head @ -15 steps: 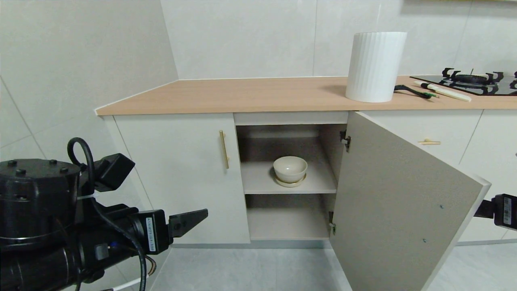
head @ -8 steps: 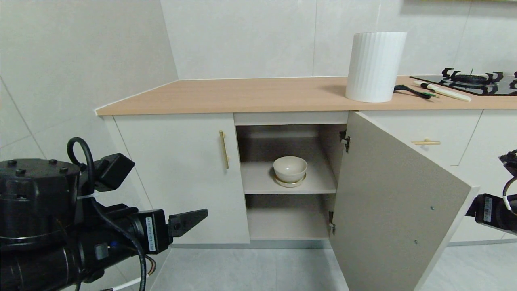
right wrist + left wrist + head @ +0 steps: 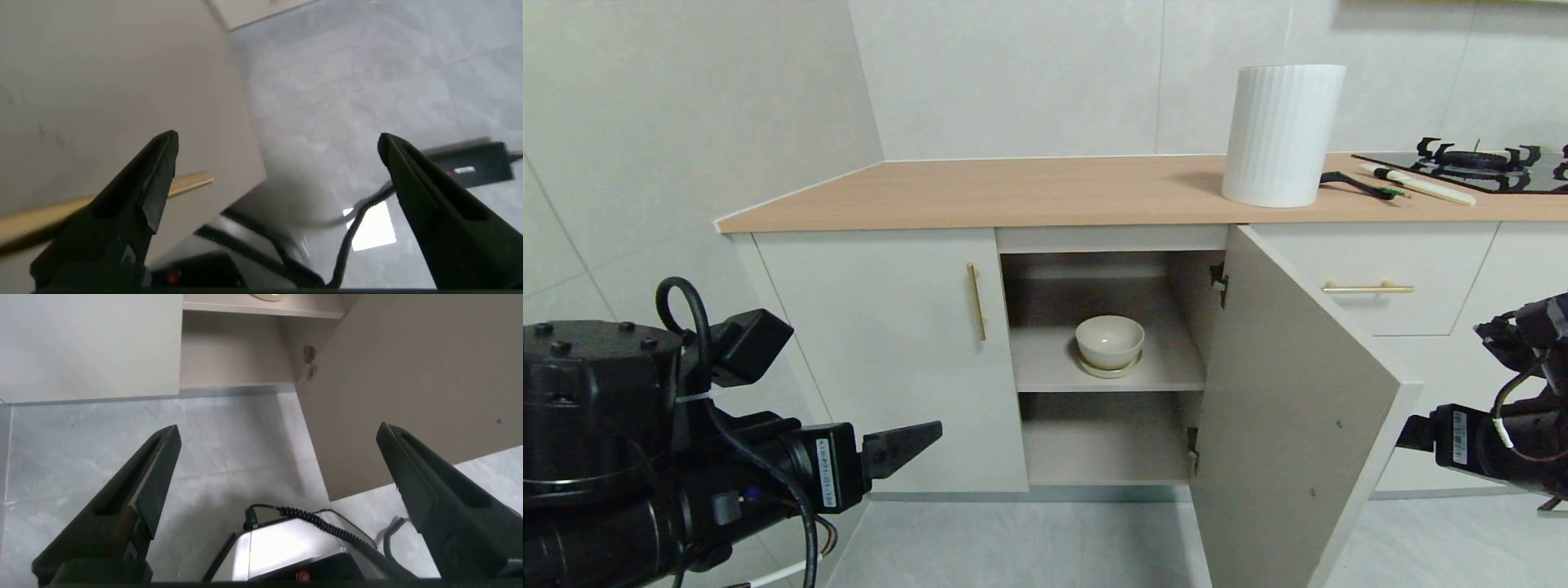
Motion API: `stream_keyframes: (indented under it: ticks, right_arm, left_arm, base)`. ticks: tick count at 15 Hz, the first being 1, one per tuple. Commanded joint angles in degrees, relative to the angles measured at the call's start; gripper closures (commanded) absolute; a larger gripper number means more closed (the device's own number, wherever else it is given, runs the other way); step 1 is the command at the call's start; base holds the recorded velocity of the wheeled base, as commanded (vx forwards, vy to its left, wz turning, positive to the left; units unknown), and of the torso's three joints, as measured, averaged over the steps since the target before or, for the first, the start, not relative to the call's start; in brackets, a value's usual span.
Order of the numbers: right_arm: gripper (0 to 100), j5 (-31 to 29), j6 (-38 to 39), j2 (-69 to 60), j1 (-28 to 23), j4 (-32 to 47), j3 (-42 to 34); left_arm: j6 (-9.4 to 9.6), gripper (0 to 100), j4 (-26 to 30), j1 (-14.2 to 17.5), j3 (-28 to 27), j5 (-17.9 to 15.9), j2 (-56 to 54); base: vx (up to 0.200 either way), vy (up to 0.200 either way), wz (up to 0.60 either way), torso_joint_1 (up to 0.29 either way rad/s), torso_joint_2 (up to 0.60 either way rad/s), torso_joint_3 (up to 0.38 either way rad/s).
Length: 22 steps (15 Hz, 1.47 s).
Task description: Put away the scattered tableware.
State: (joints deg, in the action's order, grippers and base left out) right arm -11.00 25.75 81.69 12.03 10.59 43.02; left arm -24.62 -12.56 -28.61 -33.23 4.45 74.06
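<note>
A cream bowl [image 3: 1109,340] sits on a small saucer [image 3: 1109,369] on the upper shelf [image 3: 1045,367] of the open cabinet. The cabinet door [image 3: 1290,392] stands partly open, swung out to the right. My right gripper [image 3: 278,188] is open against the door's outer face [image 3: 98,90], close to its gold handle [image 3: 90,208]; in the head view its wrist [image 3: 1462,441] sticks out from behind the door edge. Low on the left, my left gripper [image 3: 923,437] [image 3: 278,498] is open and holds nothing, away from the cabinet front.
On the wooden counter [image 3: 1013,192] stand a tall white ribbed container [image 3: 1282,135], a black-handled utensil [image 3: 1356,185] and a pale utensil [image 3: 1421,184] beside the stove [image 3: 1478,163]. A closed door with a gold handle [image 3: 974,300] is left of the opening. Grey floor [image 3: 1029,539] lies below.
The cabinet door has swung further toward the opening, and my right arm has moved left with it. The left arm has stayed put.
</note>
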Motion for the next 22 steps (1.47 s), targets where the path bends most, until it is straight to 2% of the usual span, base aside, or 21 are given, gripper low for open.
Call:
stream_keyframes:
  ticks: [1, 5, 9, 12, 15, 17, 19, 22]
  right_arm:
    - [0, 0.01, 1.59, 0.75, 7.22, -0.05, 0.49]
    - [0, 0.19, 0.88, 6.47, 16.27, -5.14, 1.45]
    - [0, 0.36, -2.89, 17.36, 17.76, -6.99, 11.30]
    - [0, 3.53, -2.89, 20.62, 18.20, -7.08, 16.04]
    - [0, 7.48, -2.46, 23.16, 18.29, -7.08, 16.48]
    - [0, 7.57, -2.28, 25.19, 18.20, -7.96, 16.57]
    - [0, 7.48, -1.66, 27.73, 18.20, -14.72, 15.95]
    - [0, 7.57, 1.76, 29.58, 18.29, -18.77, 16.39]
  left_arm:
    - [0.02, 0, -0.01, 0.05, 0.01, 0.03, -0.49]
    - [0.02, 0, -0.10, -0.04, -0.08, 0.12, -2.69]
    - [0.02, 0, -0.10, 0.05, -0.08, 0.12, -3.04]
    - [0.02, 0, -0.01, 0.05, -0.08, 0.03, -3.92]
    - [0.72, 0, -0.01, 0.05, 0.01, 0.12, -4.71]
    - [1.51, 0, -0.01, 0.05, 0.45, 0.12, -4.71]
    - [2.30, 0, -0.10, 0.05, 0.98, 0.03, -4.62]
    - [2.30, 0, -0.19, -0.04, 1.06, -0.06, -4.54]
  base:
    - [0.000, 0.000, 0.00, 0.000, 0.00, 0.000]
    - [0.000, 0.000, 0.00, 0.000, 0.00, 0.000]
    - [0.000, 0.000, 0.00, 0.000, 0.00, 0.000]
    - [0.000, 0.000, 0.00, 0.000, 0.00, 0.000]
    - [0.000, 0.000, 0.00, 0.000, 0.00, 0.000]
    - [0.000, 0.000, 0.00, 0.000, 0.00, 0.000]
    - [0.000, 0.000, 0.00, 0.000, 0.00, 0.000]
    - [0.000, 0.000, 0.00, 0.000, 0.00, 0.000]
